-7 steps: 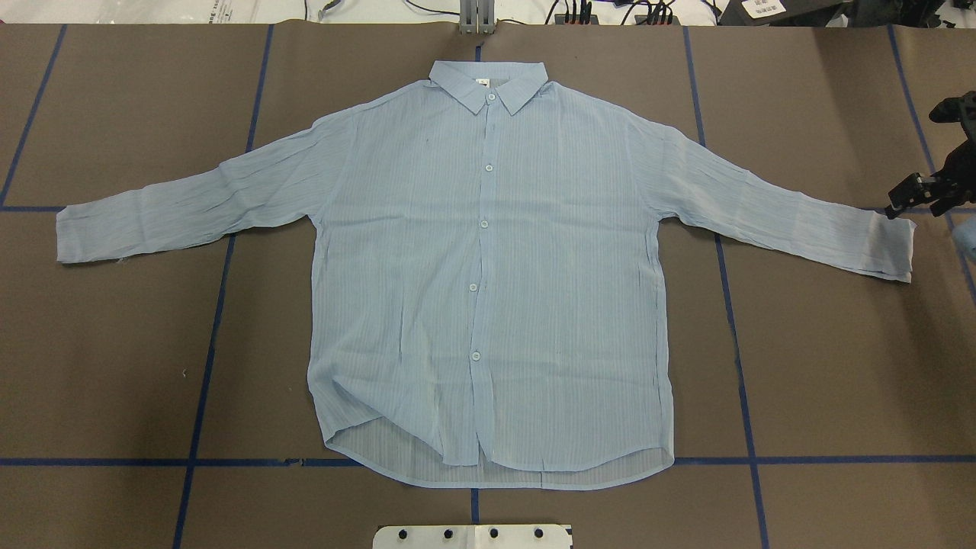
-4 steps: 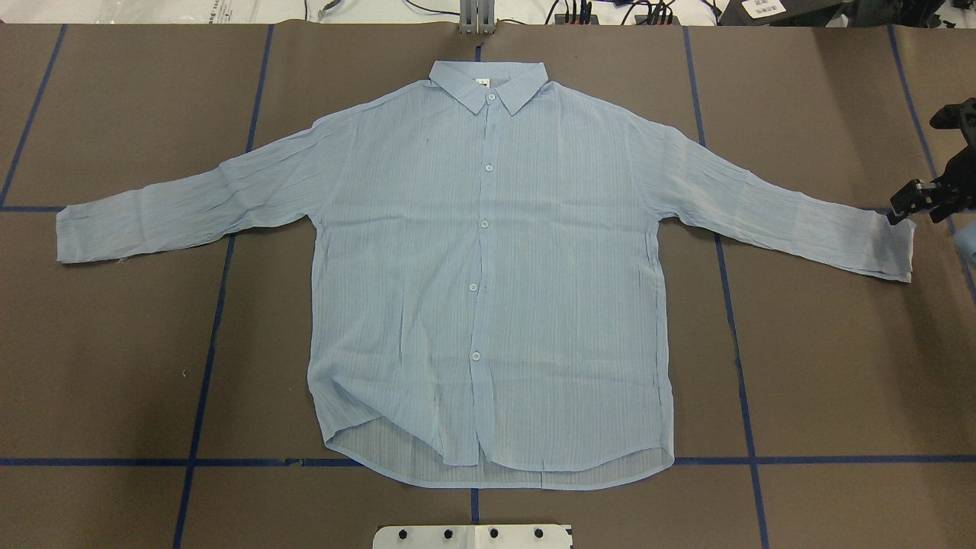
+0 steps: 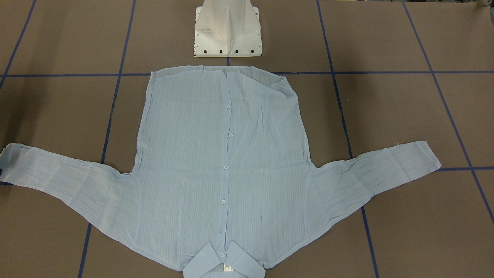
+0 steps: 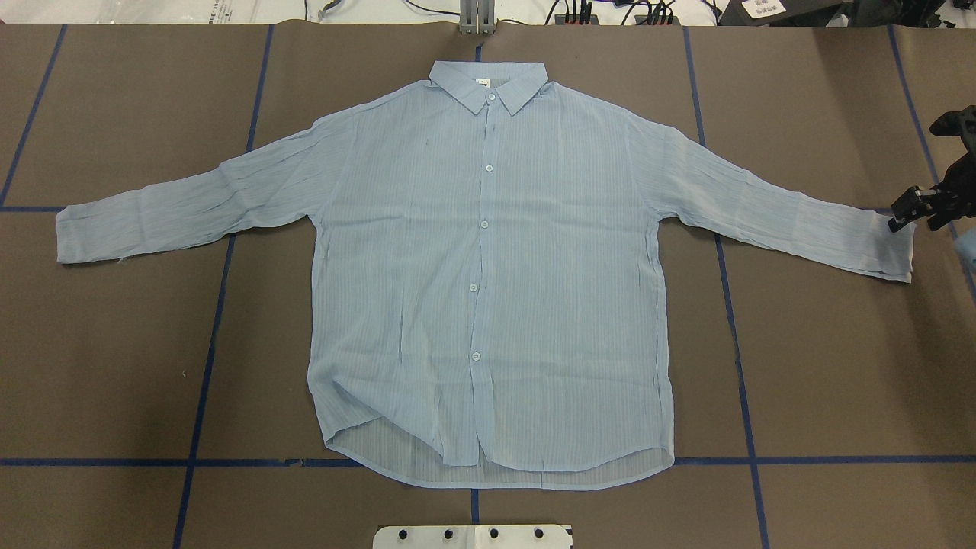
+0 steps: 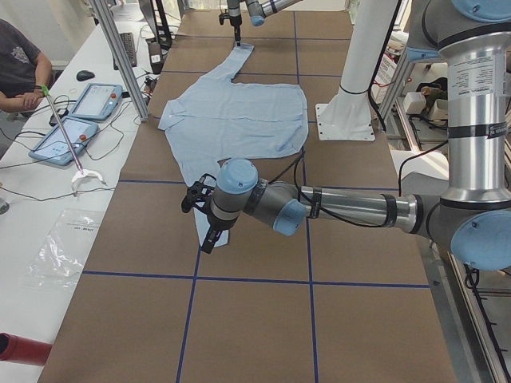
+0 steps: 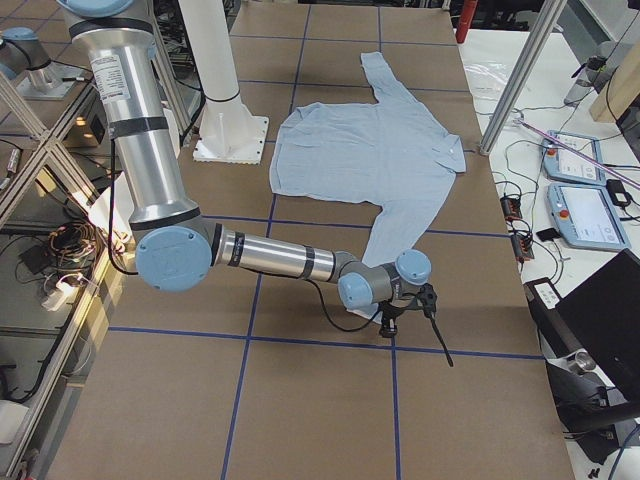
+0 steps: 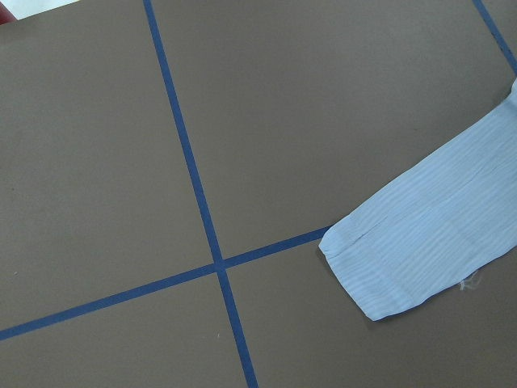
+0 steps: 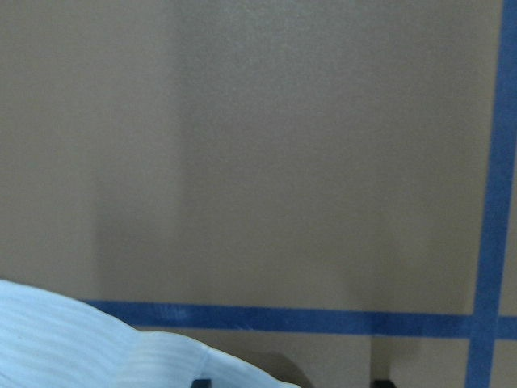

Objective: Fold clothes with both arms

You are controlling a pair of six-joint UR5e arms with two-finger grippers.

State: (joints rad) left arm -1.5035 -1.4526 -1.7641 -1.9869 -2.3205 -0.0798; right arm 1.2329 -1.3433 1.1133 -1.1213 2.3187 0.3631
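Brown matte paper table cover [image 4: 823,343] filled every view, gridded with dark-blue tape lines [image 4: 206,366]. Carried a thin light-blue striped button-up shirt [image 4: 488,267] spread flat at frame centre, front up, both sleeves out sideways, pointed collar [image 4: 488,84] at the top of the overhead view. Looked sheer and finely crinkled, with small white buttons [image 4: 483,223] down the placket.

From across the table, showed whole what the overhead view cut to a sliver: a white flared pedestal base [image 3: 227,31] at top centre.

Only in the side views, showed the tubular silver-grey arms with light-blue joint caps: left arm [image 5: 351,209] and right arm [image 6: 290,258], each stretched low over the paper.

Caught the black two-finger right gripper [image 4: 898,219] at the right edge of the overhead view, tips at the upper corner of a sleeve cuff. In its wrist view, found two dark fingertips [image 8: 202,381] at the bottom edge, set well apart, one over the cuff's cloth, the other over bare paper, nothing clamped.

Found the black left gripper [image 5: 209,235] in the left side view alone, near the other cuff [image 7: 404,259]; could not tell how far its fingers stood apart.
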